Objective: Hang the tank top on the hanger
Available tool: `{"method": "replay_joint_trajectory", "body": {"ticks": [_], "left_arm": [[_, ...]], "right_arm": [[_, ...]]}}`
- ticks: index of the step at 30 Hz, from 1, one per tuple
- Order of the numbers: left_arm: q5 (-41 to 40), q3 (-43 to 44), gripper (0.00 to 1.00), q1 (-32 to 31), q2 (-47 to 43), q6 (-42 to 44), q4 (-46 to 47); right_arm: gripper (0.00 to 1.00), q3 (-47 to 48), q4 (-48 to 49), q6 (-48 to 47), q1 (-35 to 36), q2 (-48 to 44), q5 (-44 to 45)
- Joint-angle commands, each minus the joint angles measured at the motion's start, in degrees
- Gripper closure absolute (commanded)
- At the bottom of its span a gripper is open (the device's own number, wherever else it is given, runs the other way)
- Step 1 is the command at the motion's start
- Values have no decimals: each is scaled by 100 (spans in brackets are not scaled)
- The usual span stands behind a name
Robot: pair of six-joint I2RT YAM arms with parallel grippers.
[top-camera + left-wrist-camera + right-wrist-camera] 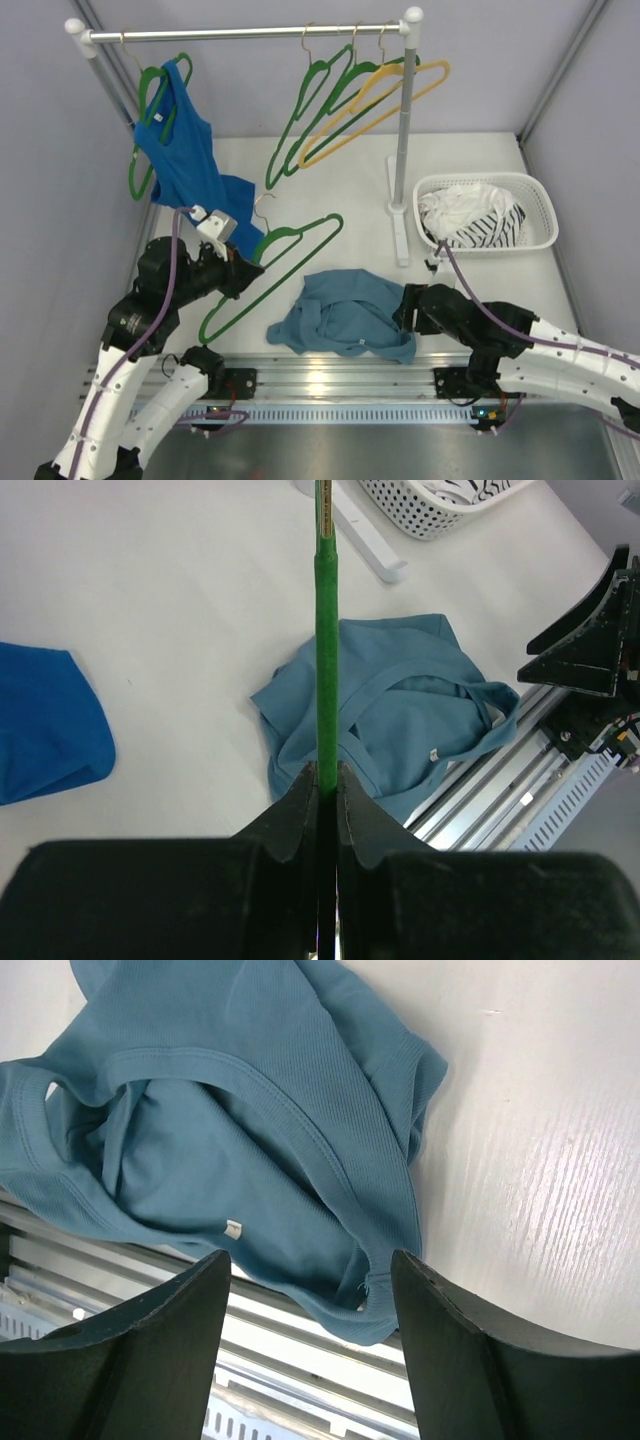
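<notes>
At lower centre, tank top (345, 315) lies crumpled — right gripper (308, 1260) gapes empty above it; left gripper (327, 770) clamps hanger (326, 660), ready for threading.

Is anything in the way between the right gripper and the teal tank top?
Nothing visible. The open right gripper is right at the tank top's hem; only that cloth shows between its jaws.
</notes>
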Motion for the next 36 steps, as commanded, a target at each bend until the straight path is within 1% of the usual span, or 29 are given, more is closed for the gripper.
{"method": "replay_joint_trajectory", "body": {"ticks": [1,6,7,9,12,18,22,29,36], "left_arm": [[293,248,100,-3,-15,161,5],[591,336,100,-3,-42,73,-101],[617,344,100,-3,-33,82,-144],[670,379,100,-12,-16,117,-250],[819,327,100,-3,-24,-14,-233],[820,125,100,-3,-86,-111,-198],[1012,46,100,-3,-121,-147,-145],[1206,89,100,-21,150,-94,-127],[1075,213,100,-459,493,-24,-101]], "right_arm": [[35,78,252,-68,48,147,90],[42,8,322,-103,48,376,46],[45,-1,322,-111,48,420,29],[48,-45,331,-111,48,526,3],[51,-115,322,-85,48,622,-50],[53,-220,340,-6,48,719,-173],[54,-273,322,11,48,807,-296],[57,-326,278,38,48,877,-393],[59,-387,305,38,48,1035,-437]]}}
